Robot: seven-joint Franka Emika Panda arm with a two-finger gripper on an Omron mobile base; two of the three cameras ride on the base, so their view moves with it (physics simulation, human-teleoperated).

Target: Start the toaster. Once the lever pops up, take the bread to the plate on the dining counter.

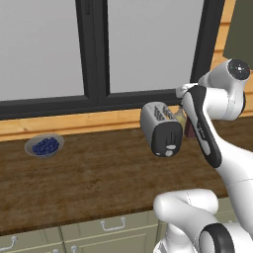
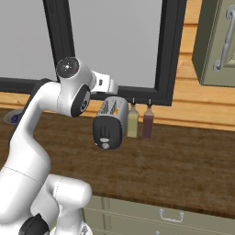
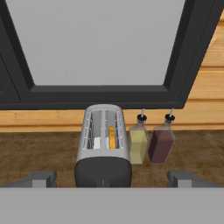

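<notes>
The silver-grey toaster (image 1: 160, 128) (image 2: 110, 121) (image 3: 103, 144) stands on a wood-grain counter under the window, its black end panel and pale knob (image 1: 169, 148) facing me. A tan slice of bread (image 3: 112, 138) sits down in the right-hand slot in the hand view. My gripper (image 3: 112, 179) is open, with its fingertips (image 3: 41, 178) spread wide, above and in front of the toaster's black end and not touching it. The plate and the dining counter are out of view.
Two bottles stand just right of the toaster, one yellowish (image 3: 138, 142) (image 2: 132, 123) and one dark red (image 3: 160, 142) (image 2: 148, 123). A grey bowl of blue berries (image 1: 44, 146) sits far left on the counter. A black window frame (image 3: 100, 94) runs behind.
</notes>
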